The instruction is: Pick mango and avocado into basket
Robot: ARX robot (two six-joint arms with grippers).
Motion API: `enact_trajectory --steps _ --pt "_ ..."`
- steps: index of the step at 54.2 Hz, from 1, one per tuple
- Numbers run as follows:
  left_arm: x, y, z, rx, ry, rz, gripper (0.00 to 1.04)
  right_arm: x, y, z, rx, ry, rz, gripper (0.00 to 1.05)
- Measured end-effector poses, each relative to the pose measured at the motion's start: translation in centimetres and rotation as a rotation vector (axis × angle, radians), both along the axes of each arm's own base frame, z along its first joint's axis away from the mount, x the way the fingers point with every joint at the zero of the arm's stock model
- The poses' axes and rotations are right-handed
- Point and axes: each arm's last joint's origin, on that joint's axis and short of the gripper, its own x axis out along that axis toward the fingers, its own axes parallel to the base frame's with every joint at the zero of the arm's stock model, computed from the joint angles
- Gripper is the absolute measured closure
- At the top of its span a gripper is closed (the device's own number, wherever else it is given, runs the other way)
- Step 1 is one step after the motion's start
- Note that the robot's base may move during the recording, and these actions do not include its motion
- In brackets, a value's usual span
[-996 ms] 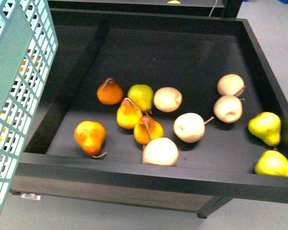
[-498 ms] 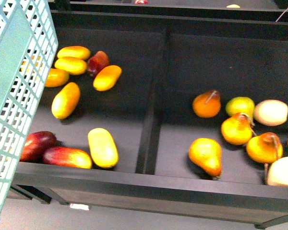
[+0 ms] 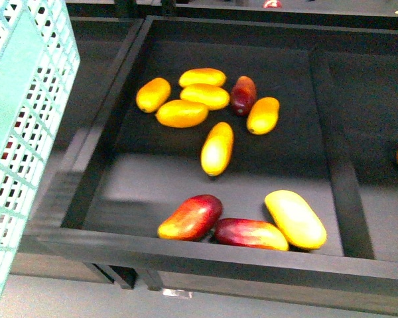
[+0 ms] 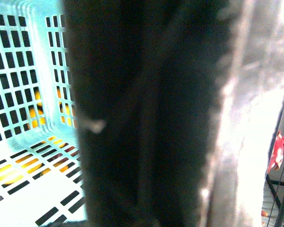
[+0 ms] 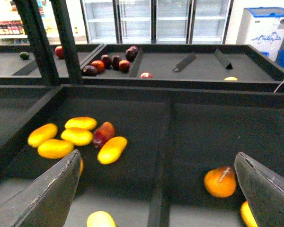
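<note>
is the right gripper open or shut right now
Open. In the right wrist view the right gripper has its fingers wide apart, with nothing held between them.

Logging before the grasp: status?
Right gripper open, empty, facing the bin. Left gripper: can't tell, wrist view blurred beside basket. Yellow mango loose in bin, ungrasped; avocado not seen. Nothing blocking it.

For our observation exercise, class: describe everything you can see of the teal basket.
The basket is light teal plastic with slotted lattice walls, leaning at the front view's far left beside the black bin, cut off by the frame. The left wrist view shows its inside: lattice wall and floor, yellow and orange showing through slots. A dark blurred shape hides the rest.
</note>
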Motion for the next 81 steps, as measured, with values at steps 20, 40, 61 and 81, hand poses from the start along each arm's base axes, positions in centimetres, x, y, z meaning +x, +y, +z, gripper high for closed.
enact_trajectory --steps 20,40,61,81 --pt "0.0 0.0 0.0 0.002 0.001 0.003 0.91 0.0 0.0 0.0 0.000 -0.001 -0.001 0.09" --pt "0.0 0.0 0.0 0.001 0.000 0.003 0.91 0.0 0.0 0.0 0.000 -0.001 0.000 0.09" --pt "0.0 0.1 0.0 0.013 -0.001 0.006 0.91 0.0 0.0 0.0 0.000 -0.001 0.003 0.09" --pt "10.0 -7.4 1.0 0.368 0.242 -0.359 0.91 0.0 0.0 0.0 0.000 -0.001 0.000 0.09"
